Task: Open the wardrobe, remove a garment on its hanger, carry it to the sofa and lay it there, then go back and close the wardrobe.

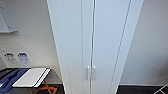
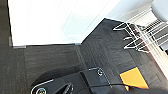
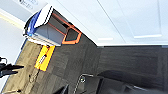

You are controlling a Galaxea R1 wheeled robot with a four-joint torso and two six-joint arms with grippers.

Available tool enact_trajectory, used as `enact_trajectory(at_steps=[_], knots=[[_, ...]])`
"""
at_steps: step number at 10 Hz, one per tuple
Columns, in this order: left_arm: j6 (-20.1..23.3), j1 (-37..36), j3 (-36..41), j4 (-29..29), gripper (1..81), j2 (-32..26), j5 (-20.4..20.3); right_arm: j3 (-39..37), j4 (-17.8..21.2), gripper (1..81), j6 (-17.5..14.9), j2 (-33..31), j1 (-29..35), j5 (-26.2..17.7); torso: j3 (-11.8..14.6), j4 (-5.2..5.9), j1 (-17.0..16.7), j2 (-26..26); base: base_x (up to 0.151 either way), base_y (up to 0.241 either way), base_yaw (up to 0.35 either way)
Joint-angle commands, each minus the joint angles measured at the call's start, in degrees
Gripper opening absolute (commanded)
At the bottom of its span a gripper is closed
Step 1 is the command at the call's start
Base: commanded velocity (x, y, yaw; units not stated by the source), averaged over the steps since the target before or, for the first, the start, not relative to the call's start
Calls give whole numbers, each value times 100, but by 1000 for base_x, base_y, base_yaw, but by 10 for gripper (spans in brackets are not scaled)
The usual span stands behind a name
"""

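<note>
White wardrobe (image 1: pixel 92 37) dead ahead, both doors shut, handles (image 1: pixel 91 72) on either side of the seam. Orange-legged stand (image 1: pixel 37 80) left of wardrobe. Fingers state: open.

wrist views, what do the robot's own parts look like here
In the left wrist view, a glossy black rounded base with a thin silvery edge trim and round metal fittings. The right wrist view shows the same glossy black base with a round silver fitting.
</note>
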Motion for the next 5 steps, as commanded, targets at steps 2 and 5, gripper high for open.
enact_trajectory(at_steps=[2,5], knots=[[-14,-1779,735,81,811,-842,259,454,175,811,199,-406,2008,-306,0,0,2,0,0,0,0],[-23,-2931,718,-385,811,-684,1010,525,201,811,420,-212,3144,-776,-4,0,4,7,0,0,0]])
